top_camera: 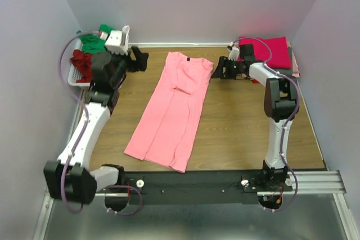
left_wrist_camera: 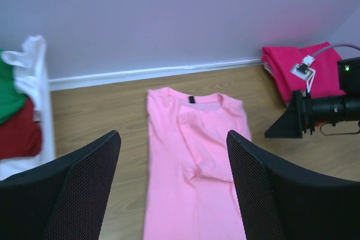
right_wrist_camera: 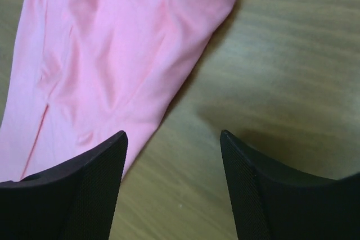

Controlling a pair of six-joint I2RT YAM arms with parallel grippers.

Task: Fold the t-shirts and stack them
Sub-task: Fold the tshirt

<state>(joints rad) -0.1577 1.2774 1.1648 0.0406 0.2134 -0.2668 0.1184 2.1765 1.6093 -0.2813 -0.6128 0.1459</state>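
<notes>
A light pink t-shirt [top_camera: 171, 111] lies lengthwise on the wooden table, sides folded in, dark neck label at the far end [left_wrist_camera: 191, 99]. It also shows in the left wrist view [left_wrist_camera: 191, 184] and the right wrist view [right_wrist_camera: 112, 54]. My left gripper [top_camera: 139, 60] is open and empty, to the left of the shirt's collar. My right gripper [top_camera: 218, 69] is open and empty, just right of the shirt's far right edge. A folded magenta shirt [top_camera: 267, 49] lies on a stack at the far right, on grey cloth. Green [top_camera: 93, 40] and dark red [top_camera: 81, 63] shirts sit in the basket.
A white slotted plastic basket [top_camera: 115, 39] stands at the far left corner. Purple walls close in the table on three sides. The black rail [top_camera: 225, 181] with the arm bases runs along the near edge.
</notes>
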